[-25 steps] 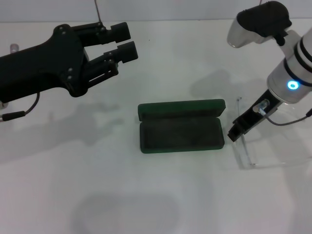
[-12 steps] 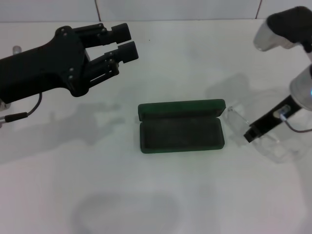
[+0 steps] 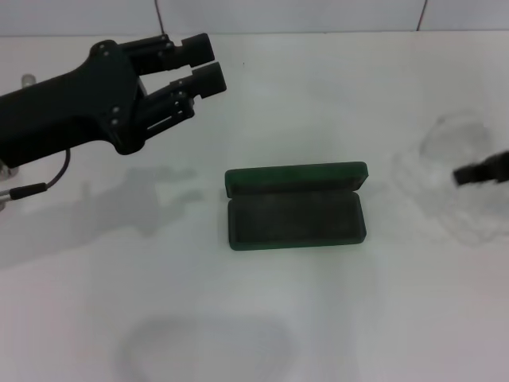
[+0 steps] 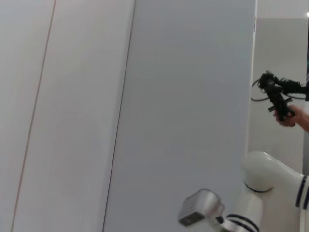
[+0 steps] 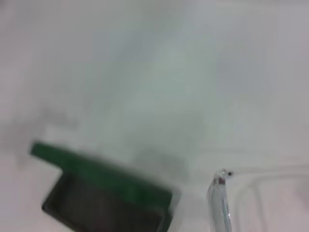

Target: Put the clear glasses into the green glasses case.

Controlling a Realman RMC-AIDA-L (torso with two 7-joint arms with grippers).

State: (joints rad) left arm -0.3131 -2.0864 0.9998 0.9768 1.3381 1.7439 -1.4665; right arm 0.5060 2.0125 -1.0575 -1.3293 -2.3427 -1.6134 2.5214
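The green glasses case [image 3: 296,207] looks matt with soft dark lining; the clear glasses [image 3: 449,179] are glossy transparent plastic.

The green glasses case [image 3: 296,207] is found lying open on the table [image 3: 262,318], its lid raised along the far side. The clear glasses [image 3: 449,179] are seen well to the right of the case, apart from it. The left gripper [image 3: 203,66] is held to the left of and beyond the case, above the table
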